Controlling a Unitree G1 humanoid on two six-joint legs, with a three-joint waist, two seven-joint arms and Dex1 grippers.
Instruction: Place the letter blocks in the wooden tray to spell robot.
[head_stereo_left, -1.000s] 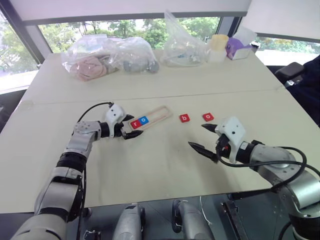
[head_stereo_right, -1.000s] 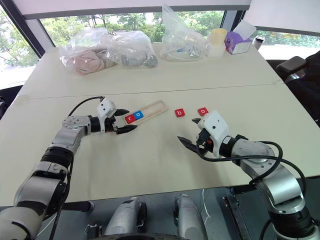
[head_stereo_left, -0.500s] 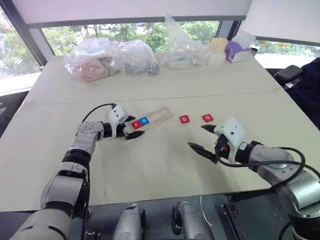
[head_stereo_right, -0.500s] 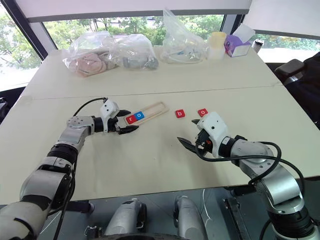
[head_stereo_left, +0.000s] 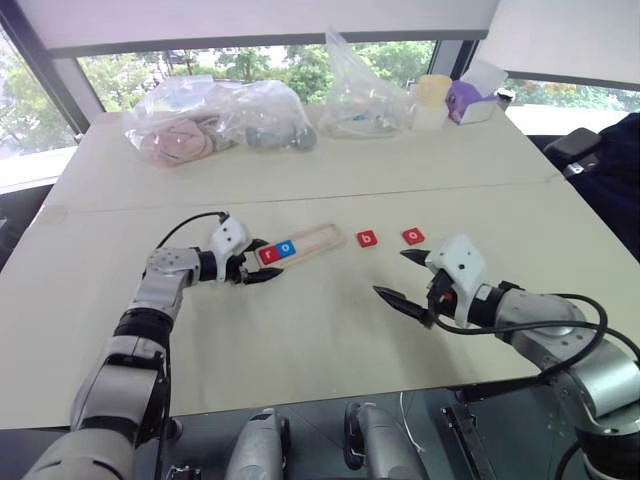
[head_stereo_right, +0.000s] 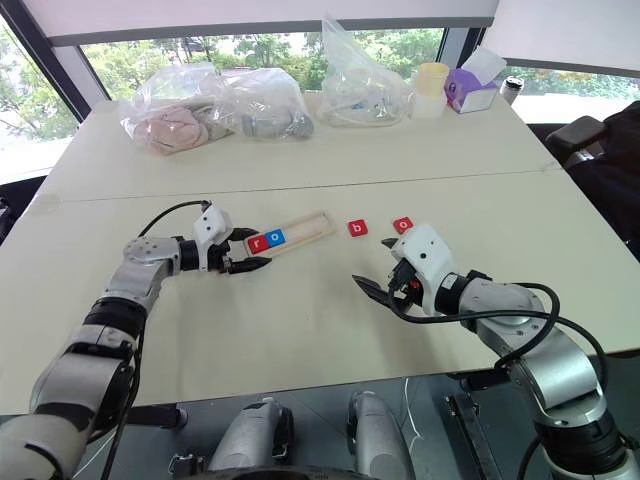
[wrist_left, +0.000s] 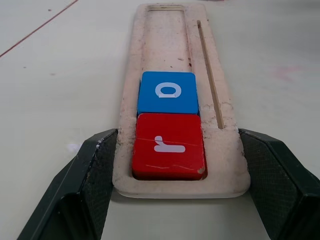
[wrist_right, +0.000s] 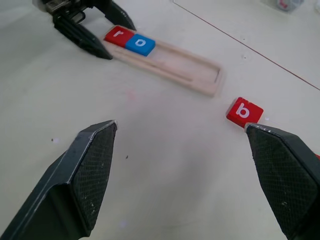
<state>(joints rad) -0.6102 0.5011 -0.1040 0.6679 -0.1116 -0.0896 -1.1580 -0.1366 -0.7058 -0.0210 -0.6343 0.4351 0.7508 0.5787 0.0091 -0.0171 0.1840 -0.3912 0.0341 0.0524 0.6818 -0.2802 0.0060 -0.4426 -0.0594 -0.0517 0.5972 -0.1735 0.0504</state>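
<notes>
Bright window daylight from behind; soft shadows.

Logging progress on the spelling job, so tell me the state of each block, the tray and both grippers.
Tray: flat on the table, two blocks in, rest of slot empty.
Red r: seated at the tray's end.
Blue o: seated, touching r.
Red b: loose on the table.
Red o: loose on the table.
Left gripper: shut on the tray's r end.
Right gripper: open, empty.
</notes>
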